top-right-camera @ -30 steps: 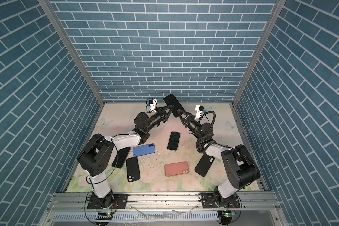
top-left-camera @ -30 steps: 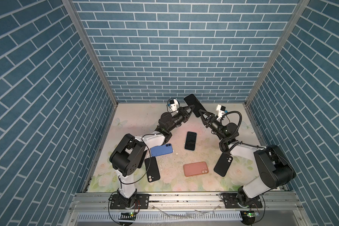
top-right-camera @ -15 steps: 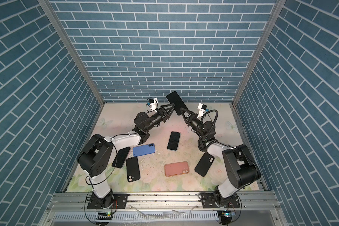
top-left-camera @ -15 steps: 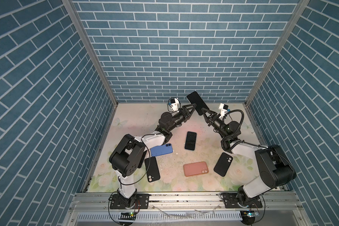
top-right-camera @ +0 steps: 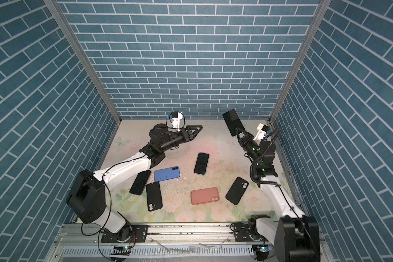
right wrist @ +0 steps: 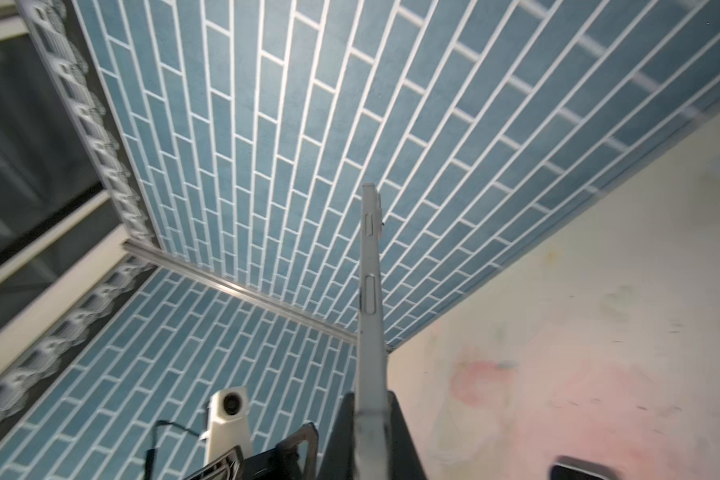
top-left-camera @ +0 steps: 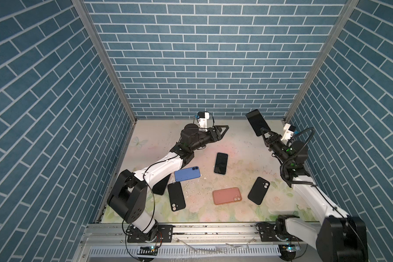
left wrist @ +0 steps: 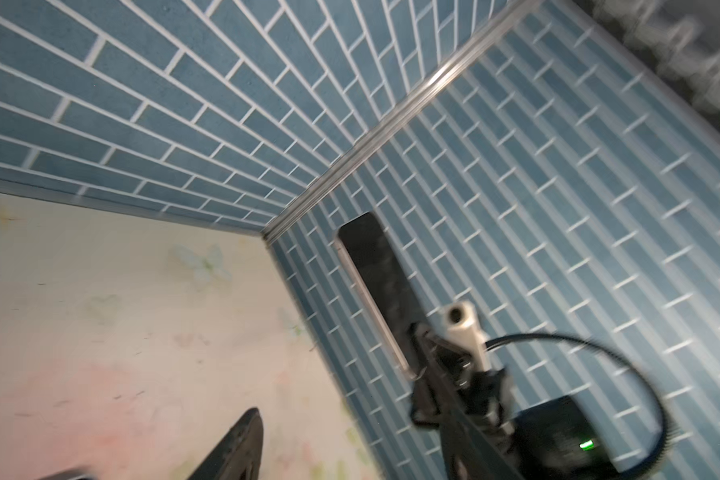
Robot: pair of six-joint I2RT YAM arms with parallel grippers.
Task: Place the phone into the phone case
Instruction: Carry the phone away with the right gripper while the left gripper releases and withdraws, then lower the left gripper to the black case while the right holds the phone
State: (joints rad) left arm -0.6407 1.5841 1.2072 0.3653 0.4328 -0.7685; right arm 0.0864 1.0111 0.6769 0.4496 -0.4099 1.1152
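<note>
Two sets of fingers to check.

- **Right fingers:** clamped on the lower end of the phone, which they hold aloft near the back right corner.
- **Left fingers:** apart, empty.
- **Progress:** your phone is not yet cased. The pink case and blue case lie on the counter.
- **Phone's long axis:** steeply tilted, free end toward the back wall, dark screen showing in both top views.

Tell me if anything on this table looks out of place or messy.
Small white crumbs are scattered on the floral mat between the blue phone case and the pink phone case. One phone is off the table, tilted in the shut right claw near the back wall.
</note>
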